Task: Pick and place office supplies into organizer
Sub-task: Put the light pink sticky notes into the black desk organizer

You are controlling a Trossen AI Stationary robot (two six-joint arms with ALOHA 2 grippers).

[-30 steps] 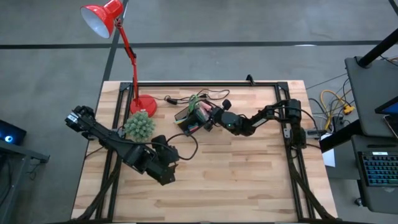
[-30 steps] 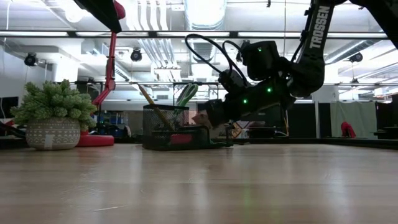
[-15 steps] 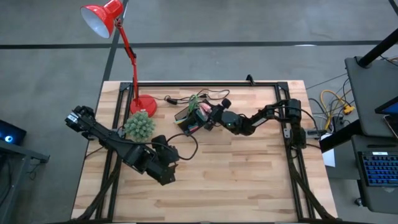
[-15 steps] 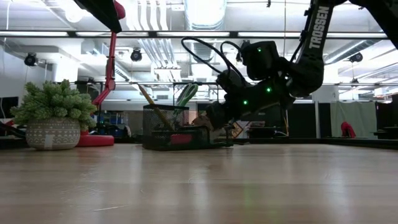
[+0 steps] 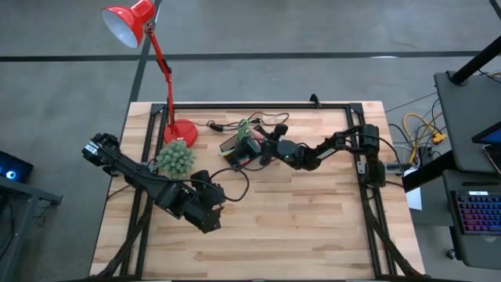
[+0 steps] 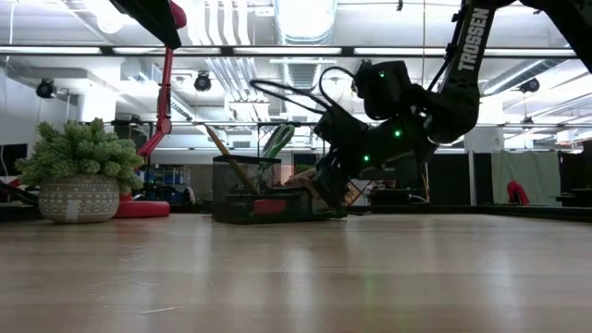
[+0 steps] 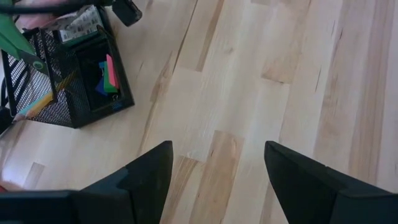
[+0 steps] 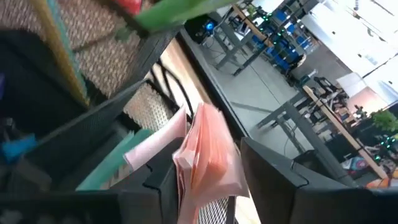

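Note:
The black mesh organizer [image 5: 237, 150] stands on the table at the far middle. Green-handled scissors [image 6: 276, 141] and a pencil [image 6: 225, 153] stick up from its tall compartment, and small coloured pieces [image 7: 107, 73] lie in a low one. My right gripper [image 5: 262, 146] slants down into the organizer's right end. Its fingers are open on either side of the pink sticky-note pad [image 8: 208, 155], which stands on edge inside the mesh wall. My left gripper [image 7: 214, 168] hangs open over bare wood near the table's front left. My right gripper has one finger [image 8: 163, 183] on each flat side of the pad's upper part [image 8: 205, 140], slanting down from the table's right. The pad's sheets fan loosely and its lower part sits in the organizer. Whether the fingers touch the pad, I cannot tell.
The red lamp's base [image 5: 182, 130] and a potted plant [image 5: 175, 158] stand left of the organizer. A black cable [image 5: 227, 125] lies behind it. Bare wood stretches across the table's near middle and right [image 5: 313, 219].
My right gripper has stayed in place over the organizer's right end, and has tipped more steeply downward. The pink pad stays in the organizer.

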